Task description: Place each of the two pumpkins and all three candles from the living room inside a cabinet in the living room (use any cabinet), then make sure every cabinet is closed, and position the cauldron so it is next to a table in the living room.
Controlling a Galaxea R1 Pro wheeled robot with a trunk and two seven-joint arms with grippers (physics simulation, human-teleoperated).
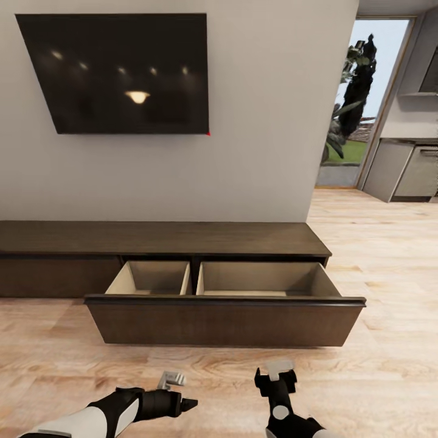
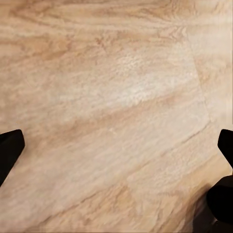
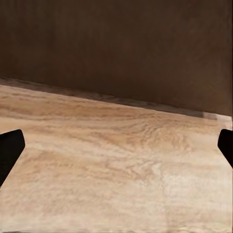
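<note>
Head view: long low dark-brown wooden cabinet [image 1: 164,238] against a pale grey wall, below a black wall-mounted television screen [image 1: 118,72]. Wide handle-less drawer front [image 1: 224,321] pulled out toward the robot, two pale beige compartments [image 1: 152,278] exposed side by side, the visible parts of both bare. Remaining cabinet front at the left shut. Light wooden plank floor [image 1: 55,365] in front. At the right, an open doorway with greenery outside [image 1: 356,97] and grey kitchen units [image 1: 404,170] beyond.

Left end effector [image 1: 182,392] low over the floor, pointing right, well short of the drawer front. Left wrist view: black fingertips [image 2: 9,148] far apart at opposite edges, plain floor planks between, nothing gripped.

Right end effector [image 1: 277,372] near the floor, aimed at the drawer front, apart from it. Right wrist view: black fingertips [image 3: 9,145] spread wide, floor [image 3: 116,174] between them and dark-brown drawer front [image 3: 116,48] ahead, nothing held.
</note>
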